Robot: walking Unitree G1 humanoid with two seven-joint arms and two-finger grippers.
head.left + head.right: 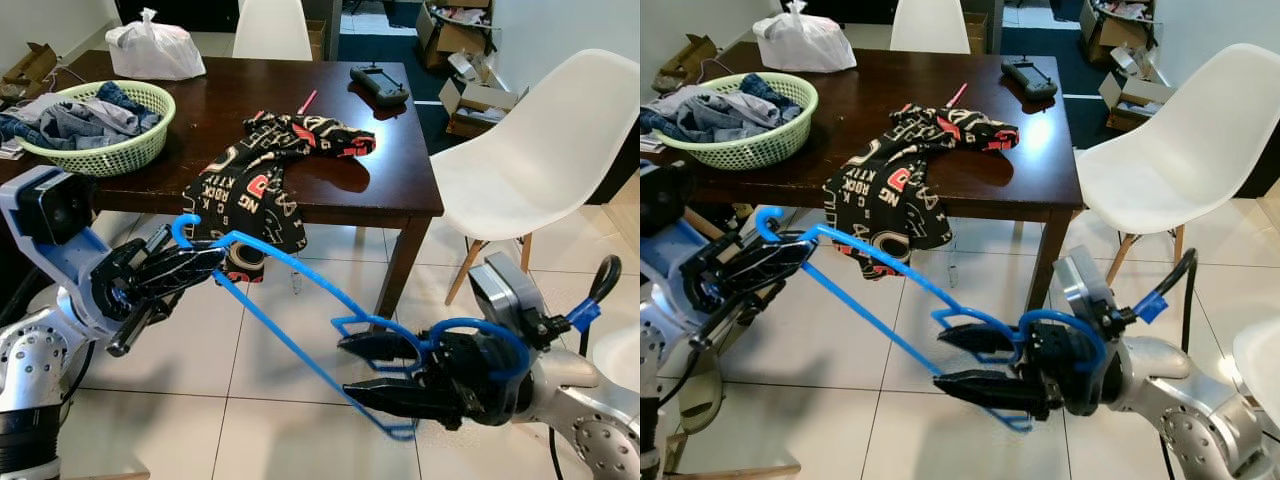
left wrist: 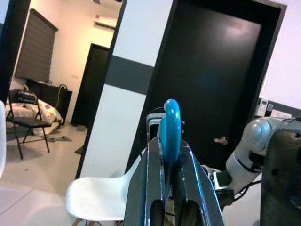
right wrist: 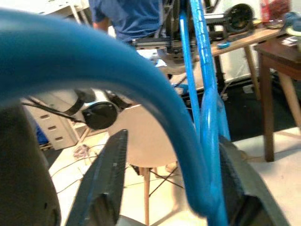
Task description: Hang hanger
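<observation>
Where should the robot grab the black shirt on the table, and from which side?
Probably the bunched part of the black shirt lying on the table, coming from above. There the folds stand up thick, with bare tabletop around them. The lower half drapes flat over the table's front edge, behind the blue hanger held by the left gripper.

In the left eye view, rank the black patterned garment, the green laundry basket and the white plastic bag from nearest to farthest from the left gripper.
1. Black patterned garment, draped over the table edge just above the left gripper.
2. Green laundry basket, on the table's left side.
3. White plastic bag, at the table's far edge.
</observation>
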